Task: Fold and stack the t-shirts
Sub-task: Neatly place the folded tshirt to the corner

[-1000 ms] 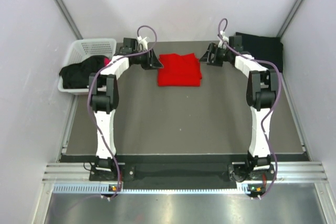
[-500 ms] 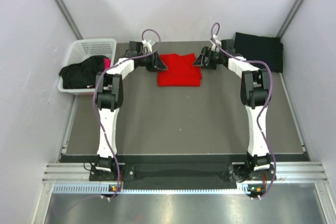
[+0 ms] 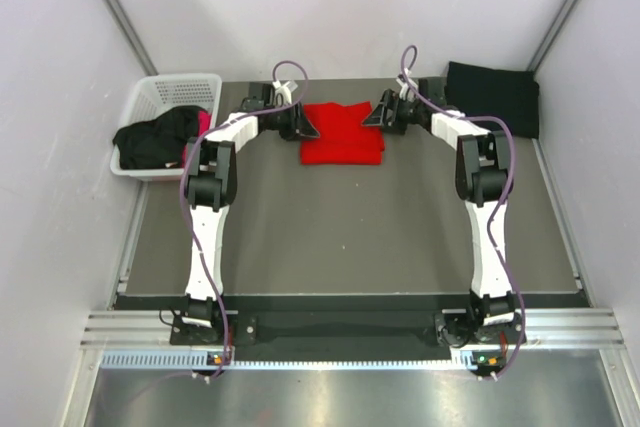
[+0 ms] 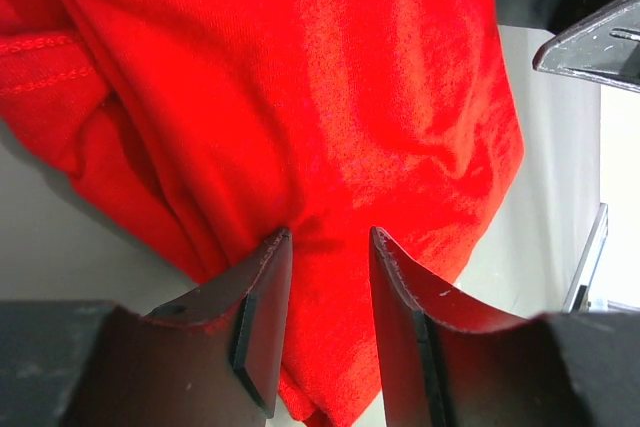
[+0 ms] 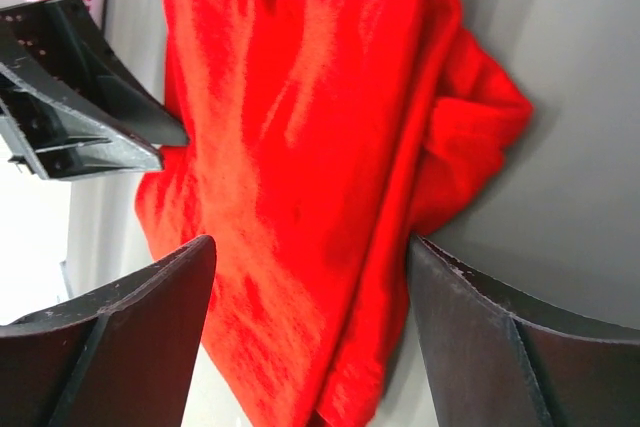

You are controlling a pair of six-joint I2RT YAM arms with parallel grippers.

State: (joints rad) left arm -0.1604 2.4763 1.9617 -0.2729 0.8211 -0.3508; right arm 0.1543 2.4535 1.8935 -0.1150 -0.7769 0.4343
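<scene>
Red t-shirt [image 3: 342,133] folded; only wrist views show left tool [image 4: 327,237], right tool [image 5: 310,243] apart.

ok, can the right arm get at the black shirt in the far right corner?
Probably yes: the black shirt lies uncovered just beside that arm, nothing between, and the right hand is open, straddling the red shirt.

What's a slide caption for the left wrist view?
Left gripper, jaws slightly apart, tips at the near edge of the folded red t-shirt on the grey table.
</scene>
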